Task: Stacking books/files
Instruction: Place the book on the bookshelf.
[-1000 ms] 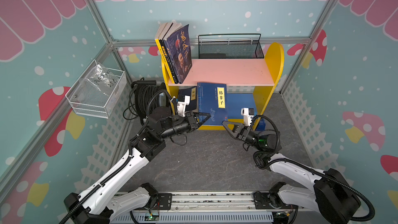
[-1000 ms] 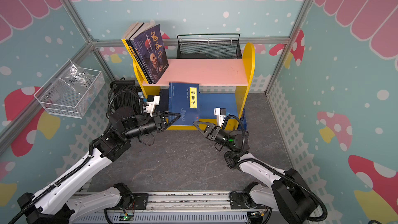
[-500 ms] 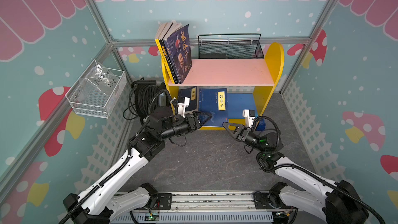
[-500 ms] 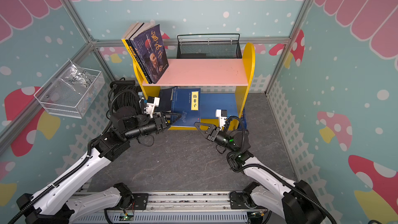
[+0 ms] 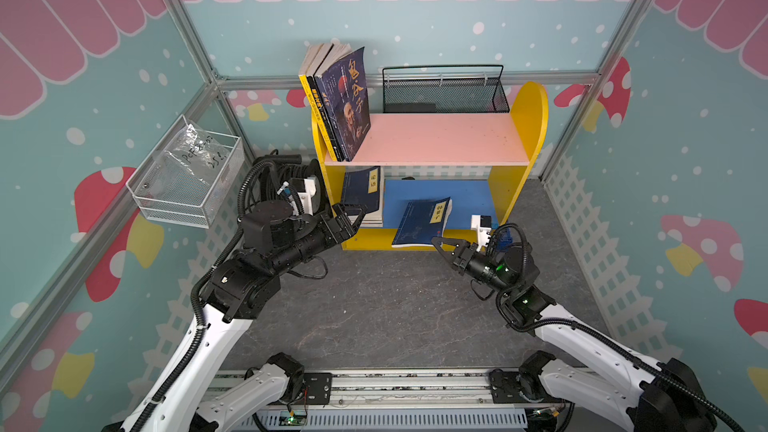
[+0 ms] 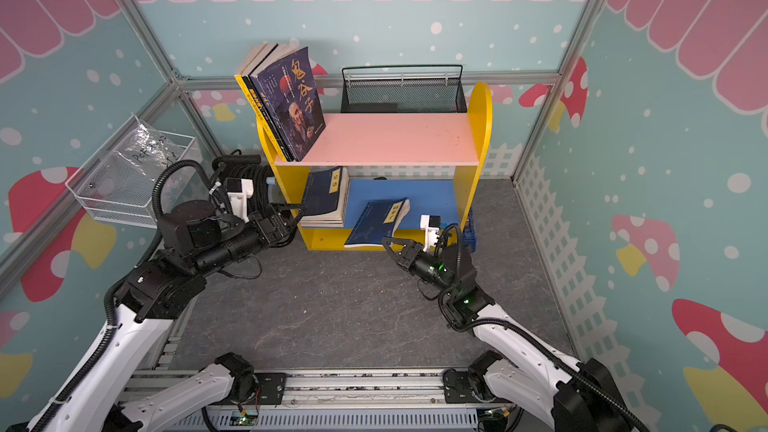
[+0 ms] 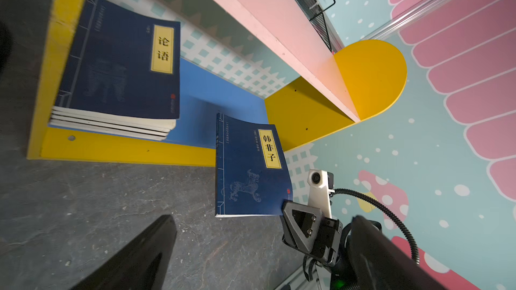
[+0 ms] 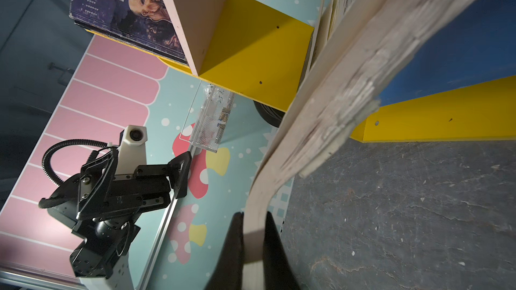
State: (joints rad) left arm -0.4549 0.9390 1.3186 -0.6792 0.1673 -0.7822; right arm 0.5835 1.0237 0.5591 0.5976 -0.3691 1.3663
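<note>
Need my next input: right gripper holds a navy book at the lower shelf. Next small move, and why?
Probably lift the book slightly and carry it toward the stack: the right gripper pinches only its corner, it bends, half past the shelf lip, and the left gripper is open.

Bright even top views; right wrist view dim, blurred.

navy bk (image 5: 422, 222) tilted, at low shelf (image 5: 469, 201) | stack (image 5: 361, 195) beside | 3 bks (image 5: 340, 105) upright
</note>
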